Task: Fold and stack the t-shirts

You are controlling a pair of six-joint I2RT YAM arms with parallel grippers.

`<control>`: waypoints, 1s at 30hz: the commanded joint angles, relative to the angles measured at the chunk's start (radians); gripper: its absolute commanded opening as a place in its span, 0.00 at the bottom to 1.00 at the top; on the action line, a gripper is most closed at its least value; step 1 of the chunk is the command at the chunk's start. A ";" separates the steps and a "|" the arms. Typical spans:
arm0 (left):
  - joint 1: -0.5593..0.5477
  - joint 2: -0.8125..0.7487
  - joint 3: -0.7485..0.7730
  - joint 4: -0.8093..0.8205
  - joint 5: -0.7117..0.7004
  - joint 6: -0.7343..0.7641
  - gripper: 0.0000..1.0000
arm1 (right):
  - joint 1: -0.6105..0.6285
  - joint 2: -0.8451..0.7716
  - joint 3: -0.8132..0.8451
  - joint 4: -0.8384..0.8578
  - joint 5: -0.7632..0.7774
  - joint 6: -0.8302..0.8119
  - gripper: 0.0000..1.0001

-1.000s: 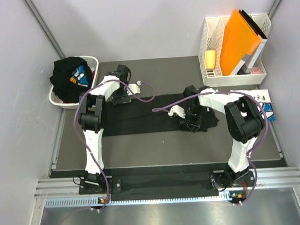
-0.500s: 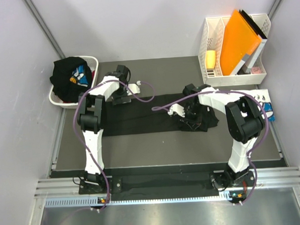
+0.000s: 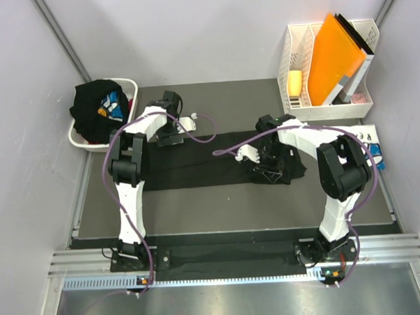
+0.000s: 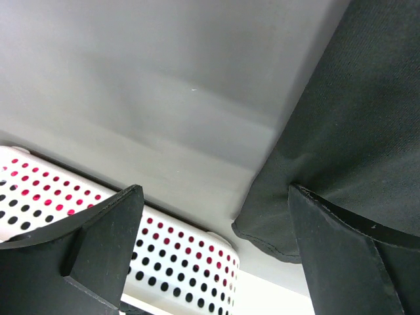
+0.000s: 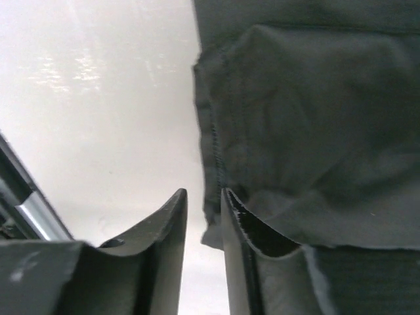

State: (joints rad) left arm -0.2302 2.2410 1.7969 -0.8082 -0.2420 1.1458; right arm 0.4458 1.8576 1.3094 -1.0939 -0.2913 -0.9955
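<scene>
Right tool (image 5: 203, 197) newly ajar at black t-shirt (image 5: 308, 118) hem, wrist-view only; left tool (image 4: 215, 190) agape.

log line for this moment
black t-shirt: laid out | left gripper: jaws open by shirt corner | right gripper: jaws narrowly apart at hem

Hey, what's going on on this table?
A robot is working on a black cotton t-shirt spread on the dark table. The left gripper hangs wide open over its far left corner; the right gripper, jaws barely apart, sits at the bunched right end. Another black tee waits in the white basket.
</scene>
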 commanded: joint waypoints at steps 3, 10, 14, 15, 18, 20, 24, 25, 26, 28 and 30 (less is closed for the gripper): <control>0.020 -0.015 -0.024 -0.025 0.027 -0.020 0.96 | 0.013 -0.060 -0.009 0.074 0.046 0.001 0.30; 0.022 -0.014 -0.022 -0.023 0.024 -0.015 0.96 | 0.014 -0.034 -0.041 0.120 0.055 0.014 0.30; 0.023 -0.015 -0.022 -0.025 0.024 -0.012 0.96 | 0.014 -0.023 -0.044 0.109 0.049 0.011 0.32; 0.023 -0.015 -0.024 -0.026 0.023 -0.011 0.96 | 0.014 -0.021 -0.044 0.105 0.050 0.009 0.33; 0.025 -0.012 -0.022 -0.026 0.024 -0.011 0.96 | 0.014 -0.018 -0.050 0.120 0.066 0.011 0.29; 0.025 -0.012 -0.019 -0.028 0.026 -0.009 0.96 | 0.014 -0.012 -0.055 0.129 0.076 0.014 0.22; 0.025 -0.009 -0.014 -0.029 0.024 -0.008 0.96 | 0.014 -0.008 -0.059 0.134 0.078 0.017 0.05; 0.025 -0.009 -0.014 -0.029 0.026 -0.008 0.96 | 0.014 -0.006 -0.061 0.134 0.078 0.017 0.02; 0.025 -0.009 -0.011 -0.029 0.026 -0.008 0.97 | 0.014 -0.006 -0.059 0.134 0.078 0.017 0.01; 0.026 -0.008 -0.010 -0.031 0.026 -0.006 0.97 | 0.013 -0.009 -0.059 0.131 0.080 0.017 0.00; 0.026 -0.006 -0.008 -0.032 0.026 -0.004 0.97 | 0.016 -0.011 -0.058 0.127 0.081 0.015 0.00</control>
State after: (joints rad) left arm -0.2283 2.2410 1.7969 -0.8082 -0.2386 1.1458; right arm 0.4488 1.8492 1.2514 -0.9737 -0.2092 -0.9825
